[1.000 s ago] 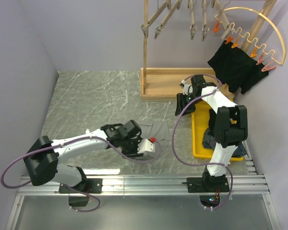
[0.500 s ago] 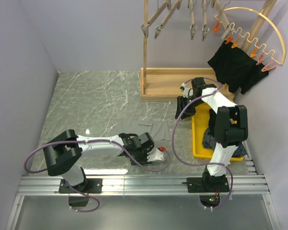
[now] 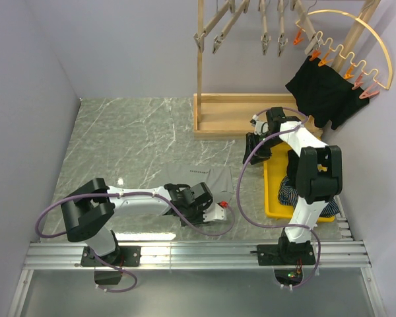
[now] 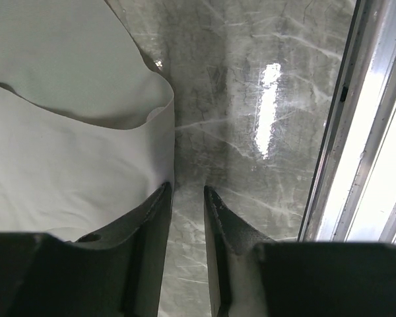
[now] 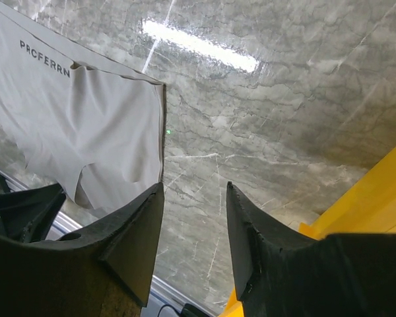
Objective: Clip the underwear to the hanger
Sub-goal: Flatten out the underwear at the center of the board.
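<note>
A pale grey underwear (image 3: pixel 202 177) lies flat on the marble table, seen as cloth (image 4: pixel 66 125) in the left wrist view and as a printed waistband piece (image 5: pixel 86 125) in the right wrist view. The curved hanger (image 3: pixel 366 41) with orange clips hangs at the top right and holds a black garment (image 3: pixel 323 92). My left gripper (image 3: pixel 211 210) is low at the cloth's near edge. Its jaws (image 4: pixel 187 191) are open by a narrow gap over bare table, and the left finger touches the cloth's edge. My right gripper (image 3: pixel 249 150) hovers open (image 5: pixel 195 188) right of the underwear.
A yellow tray (image 3: pixel 272 191) holding striped clothing (image 3: pixel 292 191) sits at the right, its corner (image 5: pixel 376 198) close to my right fingers. A wooden rack base (image 3: pixel 237 113) stands behind, with wooden clips (image 3: pixel 265 36) above. A metal rail (image 4: pixel 356 132) runs along the near edge.
My left arm swung down toward the near edge and its gripper moved right to the cloth's near side, jaws narrowing. The right arm barely moved.
</note>
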Robot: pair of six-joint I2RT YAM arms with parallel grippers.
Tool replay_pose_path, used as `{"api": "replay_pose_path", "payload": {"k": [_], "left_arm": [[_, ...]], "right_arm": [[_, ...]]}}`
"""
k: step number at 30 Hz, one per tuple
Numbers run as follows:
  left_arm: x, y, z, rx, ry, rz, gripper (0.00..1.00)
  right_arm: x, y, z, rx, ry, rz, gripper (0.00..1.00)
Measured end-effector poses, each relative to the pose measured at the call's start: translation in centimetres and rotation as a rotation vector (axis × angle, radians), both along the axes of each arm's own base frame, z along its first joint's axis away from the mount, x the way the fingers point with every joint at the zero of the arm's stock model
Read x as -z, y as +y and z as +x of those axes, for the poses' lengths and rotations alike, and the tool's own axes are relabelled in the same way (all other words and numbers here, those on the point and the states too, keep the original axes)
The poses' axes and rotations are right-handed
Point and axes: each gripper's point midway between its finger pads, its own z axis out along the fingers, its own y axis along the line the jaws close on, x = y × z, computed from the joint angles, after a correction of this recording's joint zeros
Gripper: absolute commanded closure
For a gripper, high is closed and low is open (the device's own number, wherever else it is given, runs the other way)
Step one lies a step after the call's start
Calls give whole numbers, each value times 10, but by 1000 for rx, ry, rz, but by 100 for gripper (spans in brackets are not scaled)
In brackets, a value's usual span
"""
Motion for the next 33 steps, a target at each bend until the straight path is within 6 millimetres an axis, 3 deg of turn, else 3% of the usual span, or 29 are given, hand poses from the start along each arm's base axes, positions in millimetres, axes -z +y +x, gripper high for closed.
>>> {"api": "replay_pose_path", "payload": {"k": [13, 21, 25, 33], "left_arm": [[-10, 1, 2, 17, -20, -11, 66], [-12, 1, 16, -9, -32, -16, 62], [-1, 4, 24, -17, -27, 10, 68], [0, 2, 23, 4, 1, 17, 96]], "right_arm": [[-1, 3, -1, -12, -3, 20, 51], [0, 2, -3, -15, 3, 19, 51], [2, 2, -5, -15, 9, 18, 51], [3, 2, -5, -15, 12, 18, 52]]}}
